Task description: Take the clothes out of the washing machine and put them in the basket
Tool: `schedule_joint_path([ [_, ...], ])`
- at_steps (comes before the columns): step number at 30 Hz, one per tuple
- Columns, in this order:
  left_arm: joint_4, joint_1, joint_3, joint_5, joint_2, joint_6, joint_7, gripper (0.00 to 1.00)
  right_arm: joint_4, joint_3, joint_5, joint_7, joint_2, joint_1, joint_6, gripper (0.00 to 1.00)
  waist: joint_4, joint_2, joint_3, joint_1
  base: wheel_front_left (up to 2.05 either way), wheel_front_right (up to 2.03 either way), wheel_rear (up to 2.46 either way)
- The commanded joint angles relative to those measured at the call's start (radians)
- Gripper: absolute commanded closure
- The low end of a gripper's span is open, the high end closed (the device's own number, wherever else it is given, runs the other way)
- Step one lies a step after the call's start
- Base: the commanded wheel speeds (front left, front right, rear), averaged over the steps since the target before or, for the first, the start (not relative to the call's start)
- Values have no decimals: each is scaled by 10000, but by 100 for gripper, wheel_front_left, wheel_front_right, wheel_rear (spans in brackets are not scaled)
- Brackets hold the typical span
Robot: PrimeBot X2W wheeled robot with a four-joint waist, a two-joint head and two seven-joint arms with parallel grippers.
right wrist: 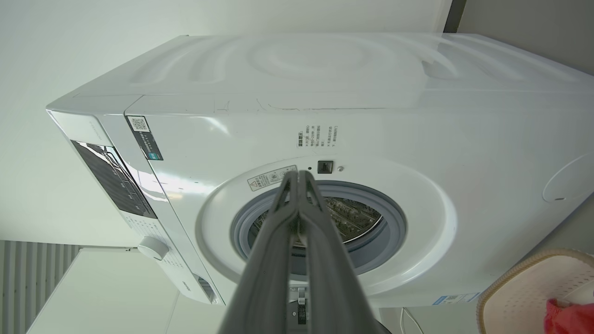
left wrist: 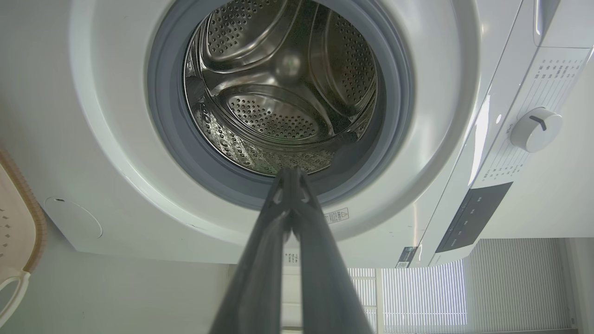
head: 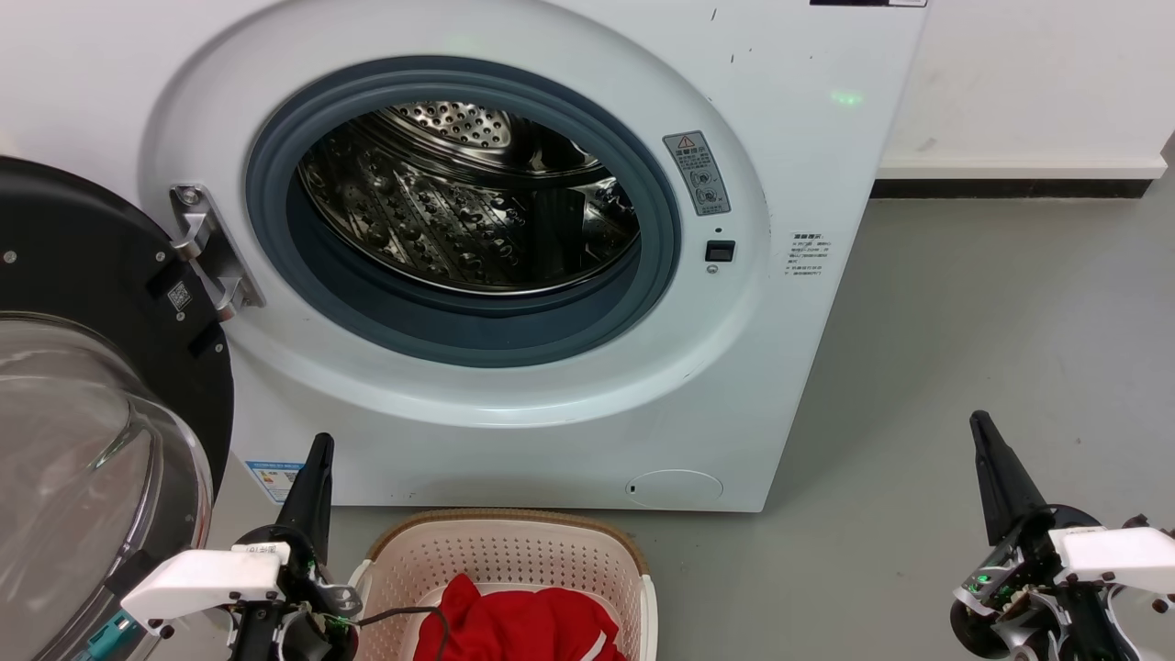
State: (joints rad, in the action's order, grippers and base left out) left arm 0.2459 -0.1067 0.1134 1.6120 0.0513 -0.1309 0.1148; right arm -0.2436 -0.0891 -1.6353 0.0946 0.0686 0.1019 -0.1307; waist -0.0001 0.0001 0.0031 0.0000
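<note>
Two grippers were found low in front of the washing machine [head: 808, 138], and both were closed with nothing held. The left gripper [head: 321, 447] had its fingers pressed together just beside the basket [head: 514, 520]. The right gripper [head: 981, 427] was likewise shut, well apart over bare floor [head: 1010, 321].

And the clothes [head: 514, 624]? They were seen heaped in the basket, bright red, soft and crumpled, with a pale stripe showing at one edge. The heap was cut by the bottom of the head view, so its long axis could not be told. From the left gripper the pile lay to the right and lower down, near; from the right gripper it lay far to the left. The left arm was judged much the nearer.

Ahead and above, the drum [head: 459, 220] was shown as bare perforated steel, and no fabric was made out in it from the left wrist view either. The door [head: 101, 275] was swung wide to the left. The unloading was judged done, or very nearly.
</note>
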Motion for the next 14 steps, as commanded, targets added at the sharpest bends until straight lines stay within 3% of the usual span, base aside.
schedule_joint_path([
  [1, 5, -61, 31, 18, -20, -25, 25, 100, -21, -24, 52, 33, -12, 104, 0, 100, 1, -1, 0, 0, 0, 0, 0],
  [14, 5, -61, 30, 18, -20, -25, 24, 100, -24, -61, 77, 62, -40, 108, 0, 100, 1, -1, 0, 0, 0, 0, 0],
])
